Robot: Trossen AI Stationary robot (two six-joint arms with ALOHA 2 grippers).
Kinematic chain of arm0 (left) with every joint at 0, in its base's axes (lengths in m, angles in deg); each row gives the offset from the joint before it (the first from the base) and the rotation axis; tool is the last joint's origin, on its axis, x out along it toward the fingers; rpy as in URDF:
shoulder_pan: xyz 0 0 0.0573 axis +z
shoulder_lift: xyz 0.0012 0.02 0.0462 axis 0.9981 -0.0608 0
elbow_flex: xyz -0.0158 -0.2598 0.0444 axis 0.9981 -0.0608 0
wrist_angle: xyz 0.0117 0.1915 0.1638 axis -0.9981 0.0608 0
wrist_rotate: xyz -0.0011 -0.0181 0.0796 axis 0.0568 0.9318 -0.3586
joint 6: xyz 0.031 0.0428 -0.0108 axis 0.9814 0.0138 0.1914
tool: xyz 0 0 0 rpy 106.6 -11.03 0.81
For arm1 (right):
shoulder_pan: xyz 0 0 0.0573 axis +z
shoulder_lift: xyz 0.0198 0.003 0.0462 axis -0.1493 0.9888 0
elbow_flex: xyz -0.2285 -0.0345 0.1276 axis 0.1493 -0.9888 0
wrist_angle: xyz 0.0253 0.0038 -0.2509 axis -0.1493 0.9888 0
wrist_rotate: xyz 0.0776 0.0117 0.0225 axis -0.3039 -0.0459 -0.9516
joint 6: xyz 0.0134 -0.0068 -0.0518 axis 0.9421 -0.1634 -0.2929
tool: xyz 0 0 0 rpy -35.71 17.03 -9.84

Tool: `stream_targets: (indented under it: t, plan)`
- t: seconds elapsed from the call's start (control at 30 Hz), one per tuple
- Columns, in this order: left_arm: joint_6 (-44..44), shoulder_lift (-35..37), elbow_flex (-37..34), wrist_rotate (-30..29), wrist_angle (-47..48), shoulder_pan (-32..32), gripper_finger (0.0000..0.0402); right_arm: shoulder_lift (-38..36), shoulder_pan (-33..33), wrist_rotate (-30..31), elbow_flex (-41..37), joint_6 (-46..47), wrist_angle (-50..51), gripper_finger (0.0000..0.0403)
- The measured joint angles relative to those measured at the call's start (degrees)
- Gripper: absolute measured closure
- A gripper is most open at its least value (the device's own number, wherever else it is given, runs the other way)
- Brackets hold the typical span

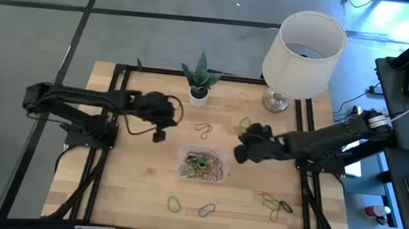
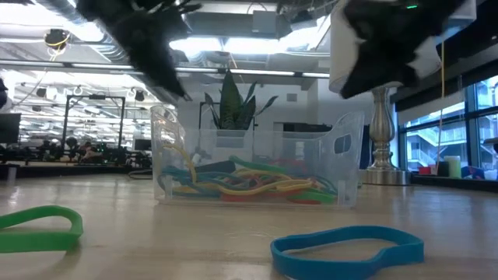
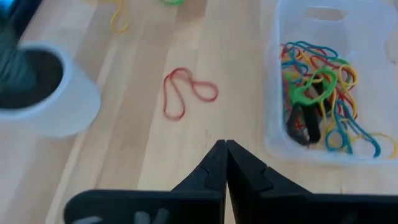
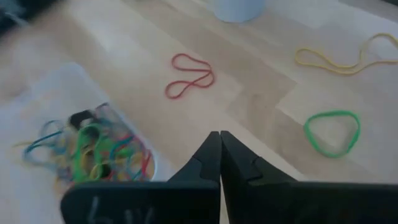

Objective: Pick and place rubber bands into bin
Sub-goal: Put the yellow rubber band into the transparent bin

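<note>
The clear bin (image 1: 182, 164) stands at the table's middle with several coloured rubber bands (image 1: 204, 166) heaped in it. Loose on the wood lie a red band (image 1: 203, 131) just beyond the bin, a green band (image 1: 245, 122) and a yellow band (image 4: 348, 57). My left gripper (image 1: 159, 135) hovers left of the bin, shut and empty; in its wrist view the fingertips (image 3: 226, 146) meet above bare wood, short of the red band (image 3: 186, 92). My right gripper (image 1: 239, 155) hovers right of the bin, also shut and empty (image 4: 219, 137).
A white plant pot (image 1: 199, 93) and a lamp (image 1: 303, 53) stand at the far edge. Near the front edge lie a green band (image 1: 174, 203), a blue band (image 1: 206, 209) and several more (image 1: 277, 205).
</note>
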Motion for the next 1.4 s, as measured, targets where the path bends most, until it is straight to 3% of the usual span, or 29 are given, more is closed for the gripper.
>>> stream_targets:
  t: [0.27, 0.5, 0.97, 1.4]
  plan:
    - [1.46, 12.5, -10.99, 3.99, -1.87, 6.95, 0.04, 20.29, -11.06, -3.43, 18.52, -1.63, 9.23, 0.0396]
    - [2.98, 16.88, -13.85, 6.8, -1.71, 9.48, 0.04, 32.02, -20.56, -5.49, 29.02, 0.42, 12.27, 0.0351]
    - [4.15, 17.66, -14.49, 9.17, -1.32, 9.74, 0.04, 39.93, -29.73, -5.84, 29.85, 6.5, 13.88, 0.0234]
    - [3.35, 17.66, -14.49, 9.44, -0.7, 9.74, 0.04, 46.32, -33.58, -3.65, 29.83, 7.33, 12.26, 0.0218]
